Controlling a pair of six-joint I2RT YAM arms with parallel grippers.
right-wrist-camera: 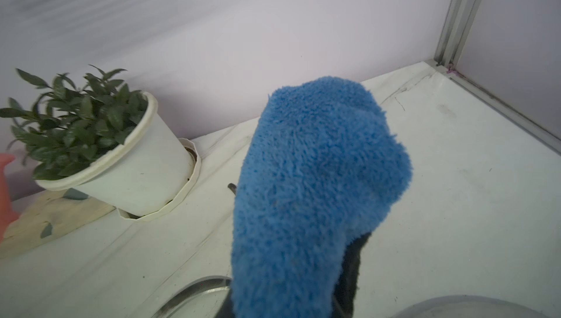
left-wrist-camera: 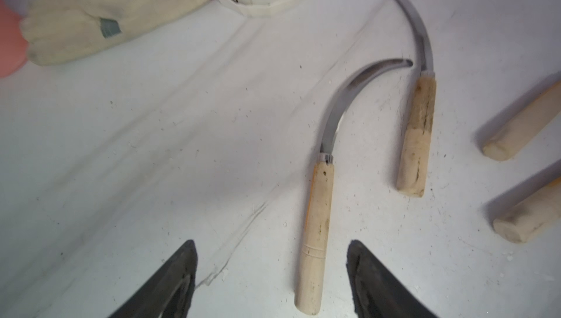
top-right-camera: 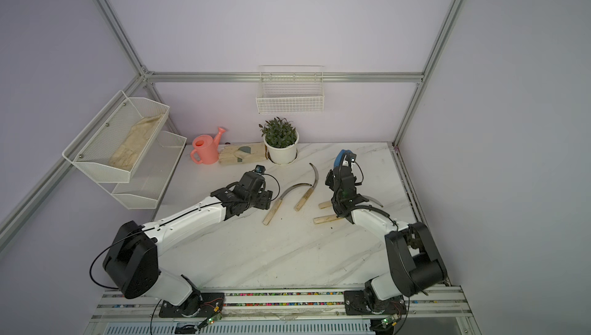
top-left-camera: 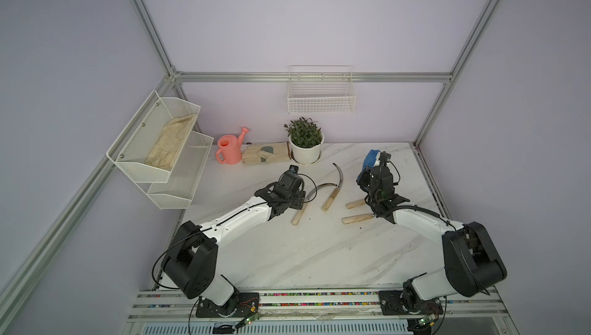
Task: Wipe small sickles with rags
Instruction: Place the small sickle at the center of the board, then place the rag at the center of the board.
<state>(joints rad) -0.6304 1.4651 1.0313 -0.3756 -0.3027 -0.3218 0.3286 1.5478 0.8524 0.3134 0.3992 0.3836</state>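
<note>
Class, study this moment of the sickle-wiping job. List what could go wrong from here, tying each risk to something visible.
1. The left gripper stands open over the nearest sickle. Its blade tip nearly meets the neighbouring sickle, so lifting may drag that one.
2. The right gripper, shut on the blue rag, hangs over two more sickles, whose blades the arm partly hides. Lowering blindly might strike them.

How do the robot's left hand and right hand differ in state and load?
The left hand is open; the right hand is shut. The left hand is empty, above a sickle; the right hand grips the blue cloth. Both reach over the table.
</note>
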